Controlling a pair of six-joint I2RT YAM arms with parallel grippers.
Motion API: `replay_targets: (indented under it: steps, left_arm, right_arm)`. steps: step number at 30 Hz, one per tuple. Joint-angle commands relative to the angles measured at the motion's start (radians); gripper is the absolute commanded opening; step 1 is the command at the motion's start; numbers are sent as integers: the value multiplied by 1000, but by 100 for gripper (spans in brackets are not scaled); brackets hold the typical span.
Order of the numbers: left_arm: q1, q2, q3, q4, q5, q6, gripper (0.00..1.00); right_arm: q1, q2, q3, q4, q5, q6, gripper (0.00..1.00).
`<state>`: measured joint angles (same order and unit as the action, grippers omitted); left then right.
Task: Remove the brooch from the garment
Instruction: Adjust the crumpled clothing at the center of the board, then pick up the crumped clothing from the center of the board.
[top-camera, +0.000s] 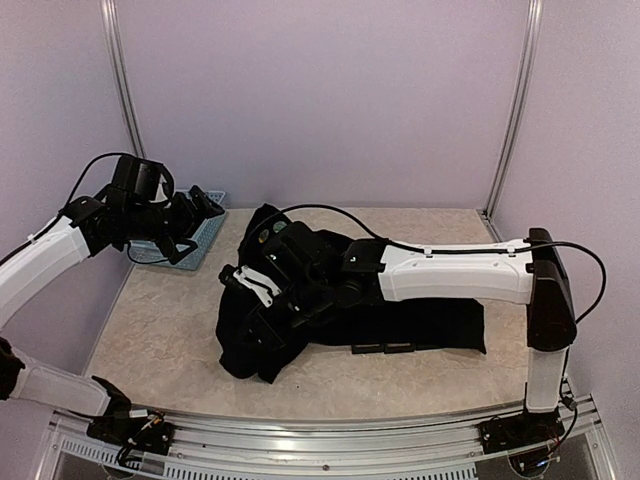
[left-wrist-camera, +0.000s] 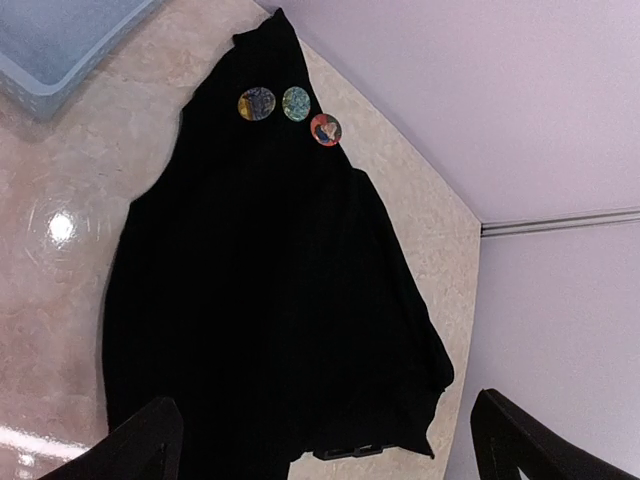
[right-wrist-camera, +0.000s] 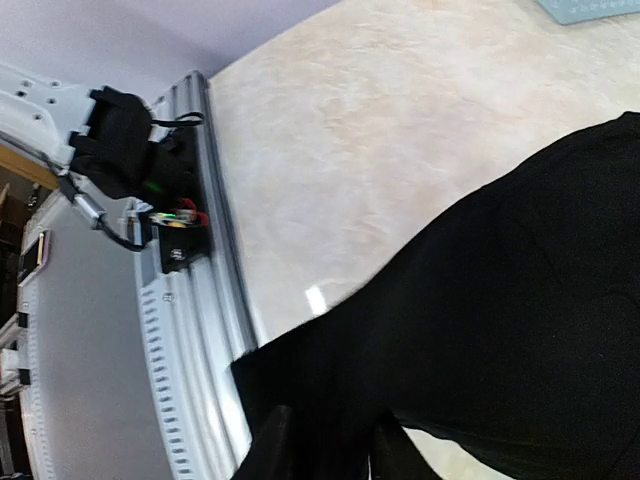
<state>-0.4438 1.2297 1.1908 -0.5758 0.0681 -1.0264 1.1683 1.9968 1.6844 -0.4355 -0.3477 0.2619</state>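
Top external, left tool (top-camera: 200, 230) wide by basket (top-camera: 212, 234), right arm (top-camera: 450, 272) stretched across garment (top-camera: 420, 325), right tool (right-wrist-camera: 330, 452) state unclear

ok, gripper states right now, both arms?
Left gripper: open, empty.
Right gripper: garment fabric sits between its jaws; gripped or not, cannot tell.

You see only the stubs of the right gripper (right-wrist-camera: 332, 452) at the bottom edge, so whether its jaws pinch the garment (right-wrist-camera: 520, 300) is unclear. The brooches (left-wrist-camera: 296, 103) are too small to read; the basket (left-wrist-camera: 60, 40) is cropped.
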Motion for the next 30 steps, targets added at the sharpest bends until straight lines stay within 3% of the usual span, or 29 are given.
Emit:
replay_targets:
  steps: [1, 3, 6, 12, 20, 27, 30]
  left_arm:
    - [-22, -55, -33, -80, -35, -10, 99]
    - [-58, -54, -35, -112, -40, -21, 99]
    - [-132, -38, -60, -129, -39, -59, 99]
    - [-306, 38, -104, -244, -64, -191, 99]
    - [-504, 94, -237, -273, -19, -402, 99]
    - [-579, 14, -416, -266, 35, -539, 99]
    - [-580, -49, -515, -160, 65, -562, 99]
  right_arm:
    - [17, -53, 59, -6, 17, 0, 59]
    - [7, -101, 66, -39, 92, -11, 72]
    - [-37, -195, 28, -88, 203, 32, 81]
    - [-179, -483, -263, -160, 476, 142, 99]
    - [-502, -753, -612, -284, 552, 206, 100]
    - [-836, -842, -818, -252, 406, 180, 100]
    - [-974, -848, -888, -211, 317, 175, 100]
